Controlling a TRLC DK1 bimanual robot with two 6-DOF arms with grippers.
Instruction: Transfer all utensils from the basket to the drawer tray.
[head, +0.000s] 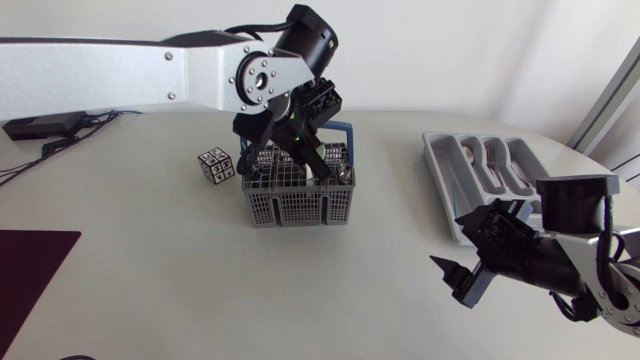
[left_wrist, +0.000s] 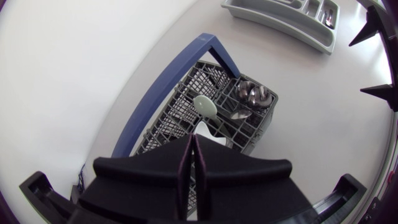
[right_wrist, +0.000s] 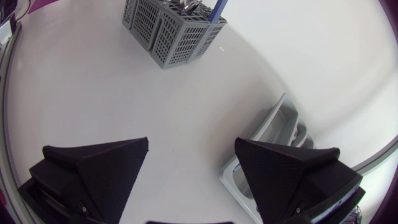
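The grey basket with a blue handle stands mid-table. My left gripper dips into it from above. Its fingers are pressed together, and a white spoon sticks out ahead of the tips. Metal spoons lie in a neighbouring compartment. The grey drawer tray sits at the right with a few utensils in its slots. My right gripper hovers in front of the tray, open and empty, facing the basket.
A small cube with black-and-white markers sits just left of the basket. A dark mat covers the table's near left corner. Bare tabletop lies between the basket and the tray.
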